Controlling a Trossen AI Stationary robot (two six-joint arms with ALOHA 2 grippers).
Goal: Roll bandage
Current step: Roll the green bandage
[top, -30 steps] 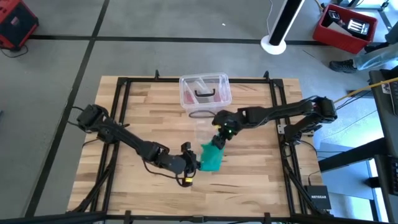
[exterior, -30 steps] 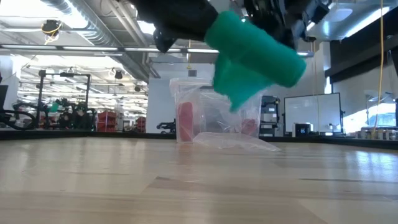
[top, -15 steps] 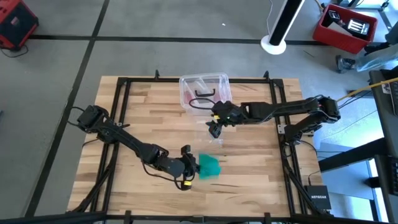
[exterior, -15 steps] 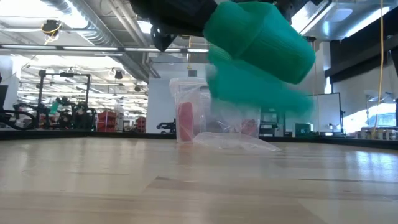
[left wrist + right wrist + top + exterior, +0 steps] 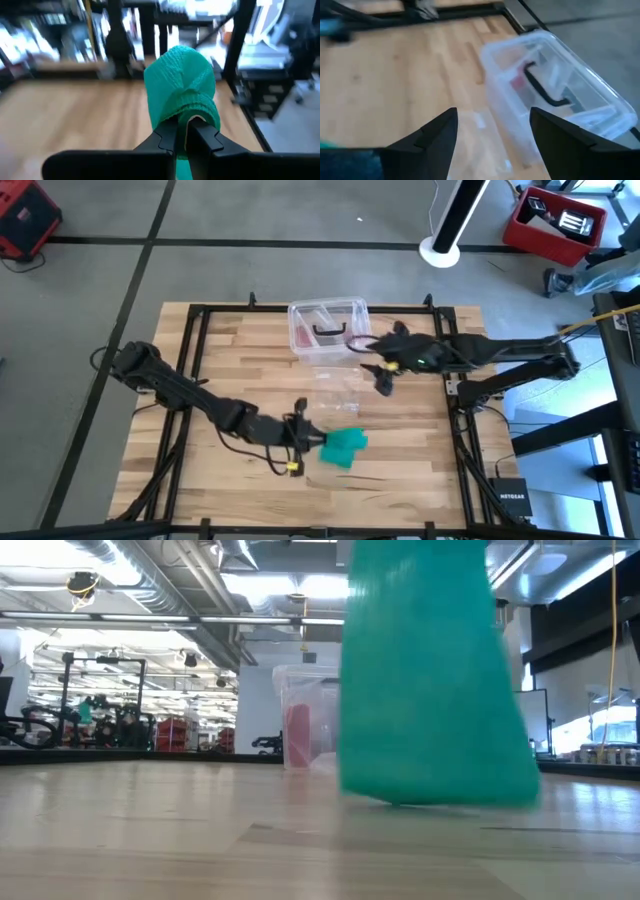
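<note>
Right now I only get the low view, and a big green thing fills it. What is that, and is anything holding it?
Observer: It's the bandage, bunched up. The left gripper is shut on its edge.
Operator: Is it up in the air or on the table?
Observer: From above it sits over the table's near middle, but height doesn't show there; your view suggests it hangs down close to the wood.
Operator: Where's the other arm?
Observer: The right gripper is open and empty, off to the far side beside the clear plastic box.
Operator: Anything in that box?
Observer: Pinkish contents; the dark piece is the lid's handle.
</note>
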